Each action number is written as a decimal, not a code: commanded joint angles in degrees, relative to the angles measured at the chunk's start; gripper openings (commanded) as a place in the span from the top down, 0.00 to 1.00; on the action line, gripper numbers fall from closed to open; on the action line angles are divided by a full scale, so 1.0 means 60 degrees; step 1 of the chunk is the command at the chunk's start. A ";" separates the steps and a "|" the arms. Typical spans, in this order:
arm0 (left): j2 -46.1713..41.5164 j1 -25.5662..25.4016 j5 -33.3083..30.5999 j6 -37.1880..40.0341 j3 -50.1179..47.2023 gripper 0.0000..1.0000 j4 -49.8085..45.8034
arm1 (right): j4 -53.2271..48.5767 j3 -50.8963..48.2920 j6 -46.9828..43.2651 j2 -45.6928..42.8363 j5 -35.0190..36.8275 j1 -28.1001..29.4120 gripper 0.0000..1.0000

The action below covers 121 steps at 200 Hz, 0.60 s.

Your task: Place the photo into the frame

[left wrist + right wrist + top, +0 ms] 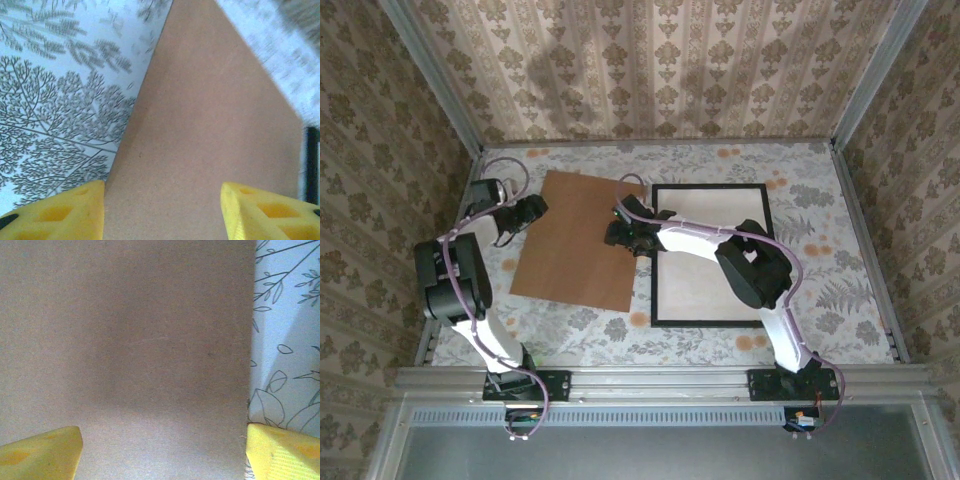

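A leaf-patterned counter (800,200) carries a thin black rectangular frame (710,323), flat at right. A plain cream sheet, seemingly the photo (695,290) face down, fills it. Just left lies a matte brown backing board (575,245), skewed. The right tool (617,232) (165,440) hangs wide-jawed over the board's right edge. The left tool (535,212) (162,200), fingers parted and gripping nothing, is at its left edge.

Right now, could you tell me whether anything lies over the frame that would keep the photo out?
Only the right arm reaches across above the frame. The brown backing board lies to its left, not over it. A cream sheet fills the frame, possibly the photo's reverse; I cannot tell.
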 commanded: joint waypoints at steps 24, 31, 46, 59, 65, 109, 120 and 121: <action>-0.1531 -0.0543 0.3032 -0.2472 -0.1160 0.42 -0.0182 | 0.2014 -0.0969 0.0035 0.0172 -0.1785 -0.0134 0.10; -0.1789 -0.0533 0.3017 -0.2436 -0.1210 0.41 -0.0501 | 0.2182 -0.1051 0.0056 0.0166 -0.1900 -0.0162 0.09; -0.2321 -0.0515 0.2855 -0.2337 -0.1279 0.41 -0.1225 | 0.2615 -0.1254 0.0147 0.0181 -0.2188 -0.0251 0.09; -0.2774 -0.0493 0.2751 -0.2344 -0.1386 0.41 -0.1712 | 0.2990 -0.1369 0.0196 0.0192 -0.2463 -0.0332 0.09; -0.2987 -0.0498 0.2727 -0.2343 -0.1447 0.41 -0.1870 | 0.3071 -0.1388 0.0190 0.0207 -0.2573 -0.0377 0.09; -0.3963 -0.0201 0.3108 -0.3140 -0.1960 0.39 -0.2209 | 0.3879 -0.1639 0.0332 0.0283 -0.3018 -0.0490 0.09; -0.4172 -0.0115 0.3115 -0.3491 -0.2140 0.39 -0.2088 | 0.4042 -0.1677 0.0423 0.0338 -0.3124 -0.0473 0.09; -0.4195 -0.0110 0.3117 -0.3533 -0.2159 0.39 -0.2063 | 0.4076 -0.1681 0.0431 0.0348 -0.3135 -0.0473 0.09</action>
